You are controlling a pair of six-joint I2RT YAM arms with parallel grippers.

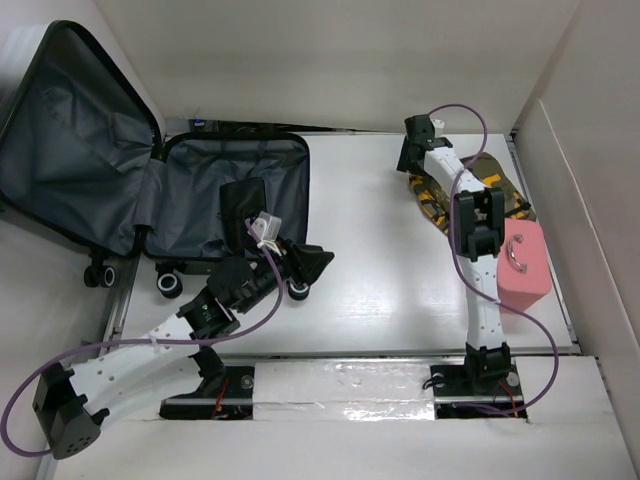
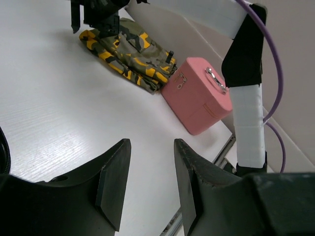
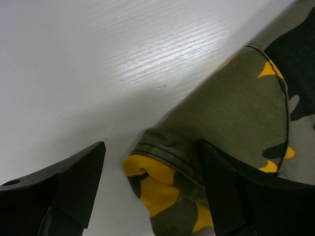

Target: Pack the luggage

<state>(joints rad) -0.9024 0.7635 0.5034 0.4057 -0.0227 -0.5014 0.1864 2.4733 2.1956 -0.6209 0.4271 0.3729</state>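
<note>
Over camouflage cloth [image 3: 236, 113], right pincer [image 3: 151, 147] wide-open

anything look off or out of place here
Nothing spilled or damaged. The luggage lies open with its lid propped up at an angle, not flat. The pink case sits close to the right edge of the table, and the camouflage cloth beside it is only loosely folded.

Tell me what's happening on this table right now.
Two robot arms are packing a hard-shell suitcase with dark grey lining, lying open at the left rear. The right gripper stands open astride the edge of a folded camouflage cloth, not yet gripping it. The left gripper is open and empty near the suitcase. A pink handled box sits beside the cloth.
</note>
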